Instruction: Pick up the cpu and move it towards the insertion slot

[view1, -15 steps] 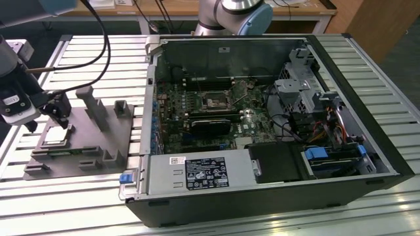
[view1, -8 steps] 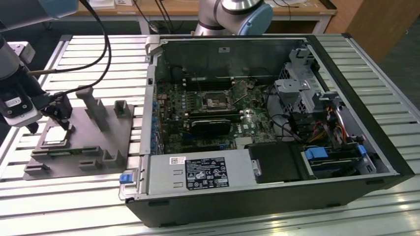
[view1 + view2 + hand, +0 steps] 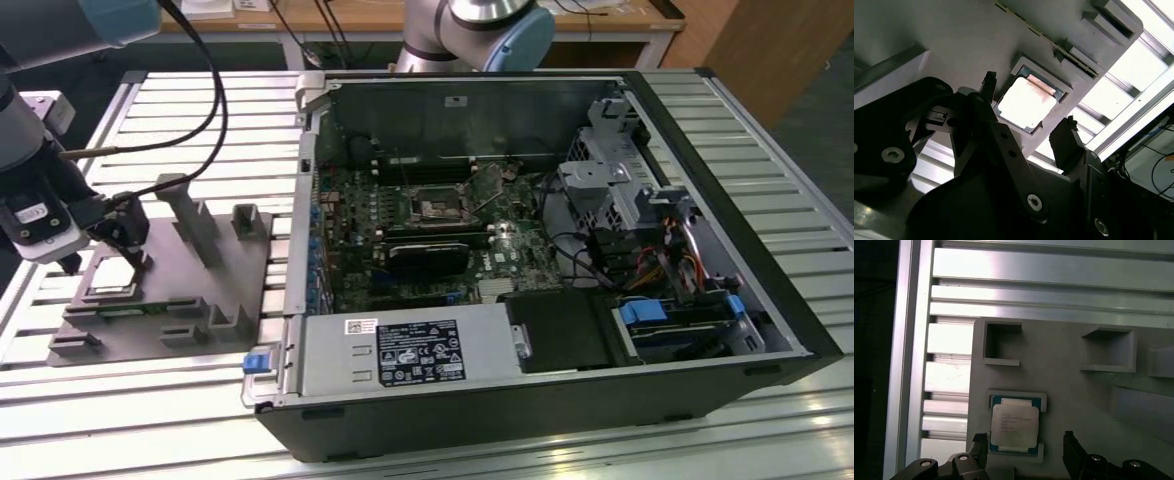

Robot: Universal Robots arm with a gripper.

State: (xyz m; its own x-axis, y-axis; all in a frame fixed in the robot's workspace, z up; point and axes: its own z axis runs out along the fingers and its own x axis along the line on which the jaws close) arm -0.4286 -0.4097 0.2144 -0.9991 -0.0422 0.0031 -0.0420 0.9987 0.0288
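Two black fingers (image 3: pixel 980 442) of the gripper (image 3: pixel 1025 436) stand spread apart, grasping nothing, one on each side of the cpu (image 3: pixel 1015 422), a flat square chip with a silvery metal top that lies in a shallow recess of the grey plastic fixture block (image 3: pixel 1079 400). For a clean grasp, I judge, they should close evenly on opposite edges, level, so the chip lifts flat. The insertion slot (image 3: pixel 438 207), a metal-framed square socket, sits well apart inside the open black computer case (image 3: pixel 534 410).
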